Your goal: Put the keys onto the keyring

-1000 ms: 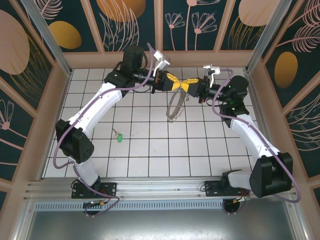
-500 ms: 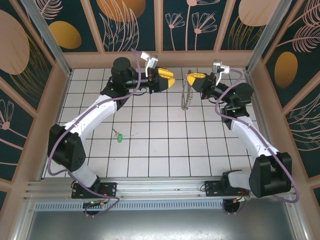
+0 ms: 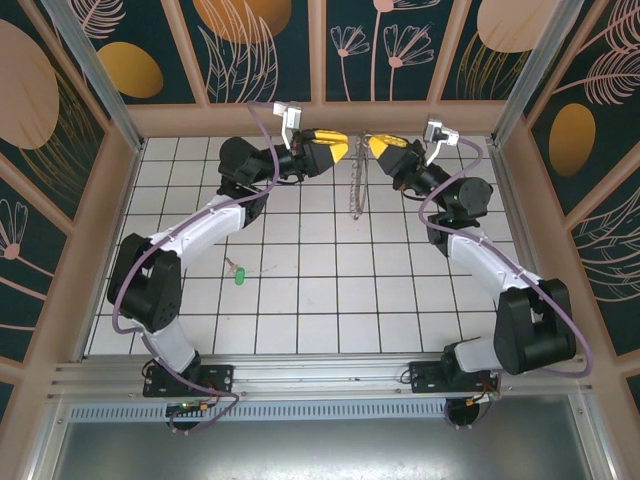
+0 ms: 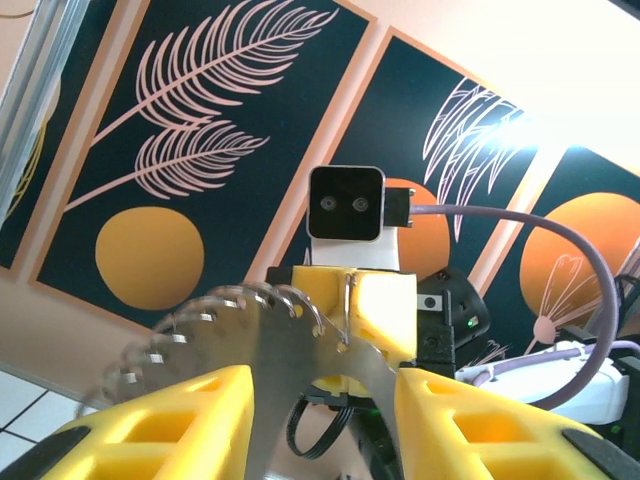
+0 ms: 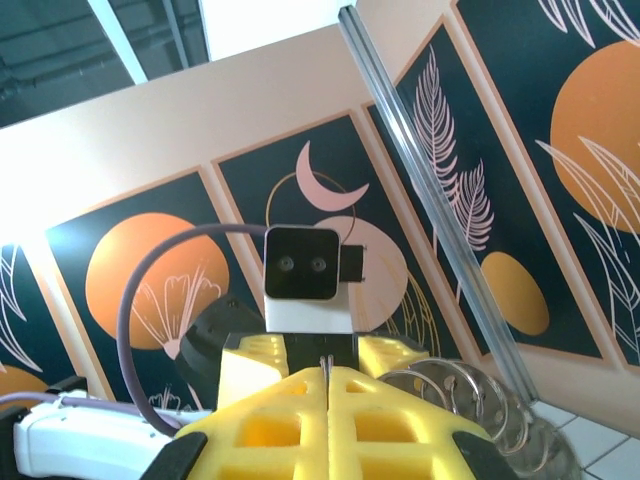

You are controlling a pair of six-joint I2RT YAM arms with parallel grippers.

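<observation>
Two grippers meet high over the far edge of the white tiled table in the overhead view. The left gripper has its jaws parted just beside the keyring, which hangs edge-on from the right gripper. The green-headed key lies on the tiles, well apart from both.

On the left wrist view, the left gripper stands partly open, its yellow fingers on either side of the keyring, which the right gripper pinches opposite.

On the right wrist view, the right gripper is clamped on the thin wire, with the keyring's small rings fanning to the right and the left gripper facing it.
</observation>
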